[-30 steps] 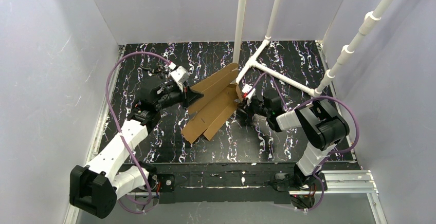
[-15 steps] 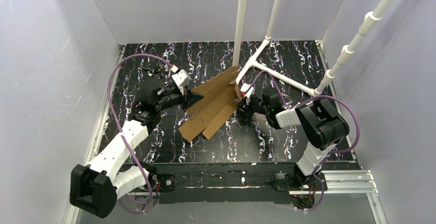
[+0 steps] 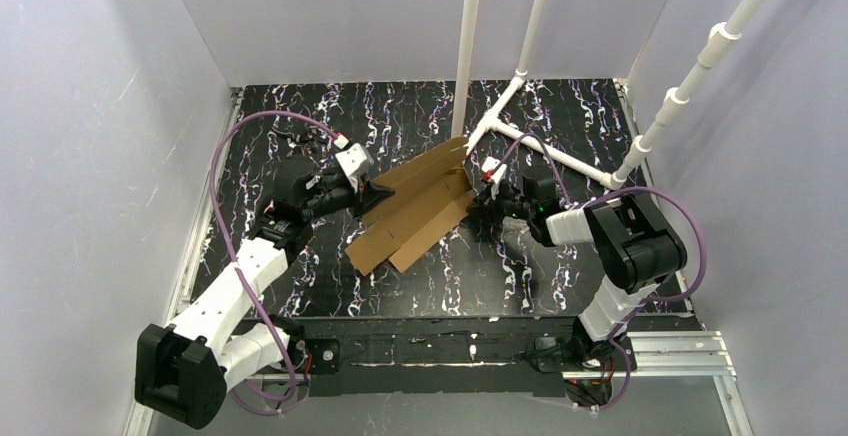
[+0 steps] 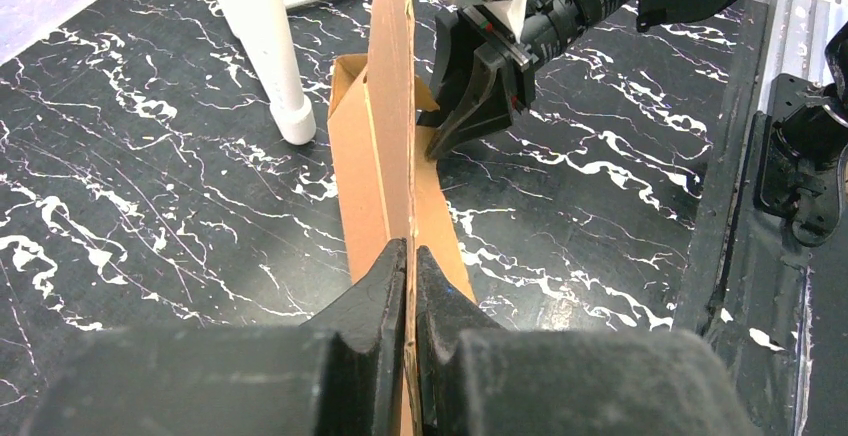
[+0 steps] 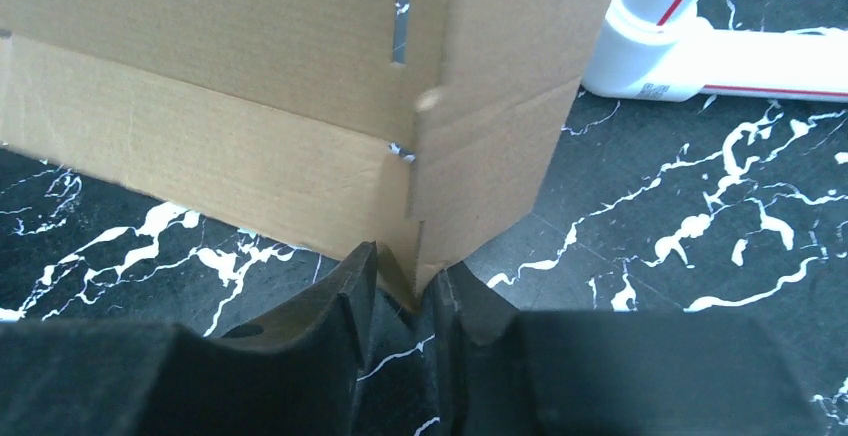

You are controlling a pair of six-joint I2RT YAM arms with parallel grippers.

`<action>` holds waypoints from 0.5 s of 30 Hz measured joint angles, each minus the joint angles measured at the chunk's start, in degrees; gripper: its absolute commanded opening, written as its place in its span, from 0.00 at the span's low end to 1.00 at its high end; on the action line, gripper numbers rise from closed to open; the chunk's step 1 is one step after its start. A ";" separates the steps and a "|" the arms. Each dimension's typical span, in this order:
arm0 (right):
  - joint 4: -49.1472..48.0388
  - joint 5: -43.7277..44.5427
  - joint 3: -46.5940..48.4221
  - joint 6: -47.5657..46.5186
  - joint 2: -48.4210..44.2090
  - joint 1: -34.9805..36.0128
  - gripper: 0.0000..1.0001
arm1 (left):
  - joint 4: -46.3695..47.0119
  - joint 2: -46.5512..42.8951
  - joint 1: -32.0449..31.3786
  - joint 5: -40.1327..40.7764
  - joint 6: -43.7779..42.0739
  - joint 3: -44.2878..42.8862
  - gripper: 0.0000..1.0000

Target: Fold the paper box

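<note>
Folding barely begun. Nearest, well short of the white pipe stand (image 3: 520,136), a black desk (image 3: 520,276) veined in white like marble, glossy and hard.

Next, just in front of the stand's foot, the paper box (image 3: 415,211): plain brown corrugated card, unprinted, matte, fluted along its cut edges, not yet a box at all. Laid out as a long die-cut sheet, slanting from the stand toward the near left. Bent along lengthwise creases into a shallow trough, with one long panel stood up on edge.

To the left of the stand, the left claw (image 4: 410,251), clenched tight on the top edge of that raised panel, thin card pinched between black fingers.

Close in front of the stand, the right claw (image 5: 405,271), fingers parted a little about the bottom corner at the sheet's far end. Loosened rather than clamped, judging by the gap beside the card. Visible there too: a narrow slit cut through the upper panel, a crisp crease below it, a short end flap bent round toward the stand.

Done so far, by the look of it: long creases broken in and one wall lifted. Left to do: second wall up, end flaps turned in, tabs tucked into slits, lid closed.

Farthest back, the stand itself, smooth round white tubing joined by a tee, one foot just beyond the sheet's far corner.
</note>
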State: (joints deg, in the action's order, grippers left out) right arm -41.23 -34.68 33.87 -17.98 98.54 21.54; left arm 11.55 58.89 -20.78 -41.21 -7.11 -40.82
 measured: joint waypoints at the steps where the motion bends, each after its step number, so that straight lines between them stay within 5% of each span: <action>1: 0.04 -0.52 -0.07 0.15 -0.44 -0.33 0.41 | -0.02 -0.09 0.00 -0.04 -0.17 0.00 0.00; 15: 0.48 -8.63 -1.09 3.02 -5.38 -4.55 0.63 | -2.16 -0.68 -0.13 -0.24 -2.29 0.09 0.00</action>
State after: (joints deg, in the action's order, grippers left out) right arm -40.75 -43.31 32.77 -14.96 93.17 16.99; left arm 9.39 58.22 -20.91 -41.45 -9.41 -40.73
